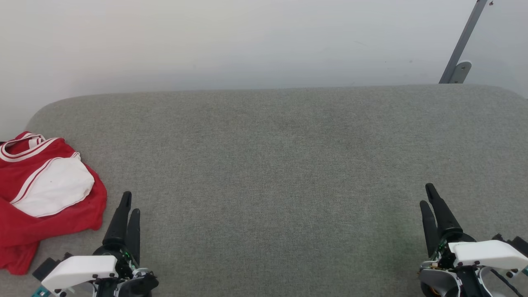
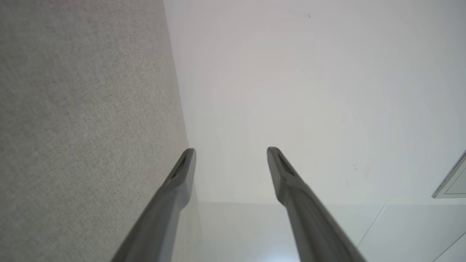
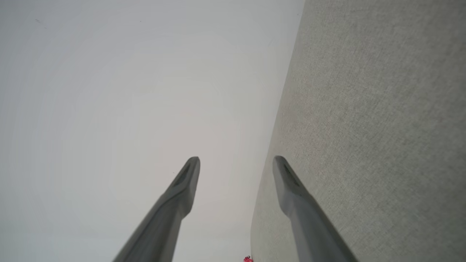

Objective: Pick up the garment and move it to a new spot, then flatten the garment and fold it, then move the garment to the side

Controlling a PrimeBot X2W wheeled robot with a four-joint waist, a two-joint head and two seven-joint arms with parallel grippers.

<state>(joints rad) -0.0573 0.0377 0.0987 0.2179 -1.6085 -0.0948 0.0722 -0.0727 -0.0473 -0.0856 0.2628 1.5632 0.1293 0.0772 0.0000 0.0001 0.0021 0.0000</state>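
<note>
**One shirt at the left edge, two empty hands**

One garment (image 1: pixel 24 231) lies crumpled on the grey fabric-covered counter (image 1: pixel 280 165), at its far left side in the head view. It is red, and one white sleeve lies on top of the heap. White-striped trim shows at the end nearest the wall. Part of it runs out of the picture on the left.

Two hands are low at the near edge of the counter. The left hand (image 1: pixel 130 206) is just beside the garment's right edge and does not touch it. In the left wrist view its two fingers (image 2: pixel 182 174) stand apart with nothing between them. The right hand (image 1: pixel 426 196) is well away at the opposite side, over bare fabric. Its two fingers (image 3: pixel 185 178) are likewise spread and empty.

One grey metal strut (image 1: pixel 462 45) leans against the pale wall (image 1: pixel 247 41) behind the counter's far right corner.
</note>
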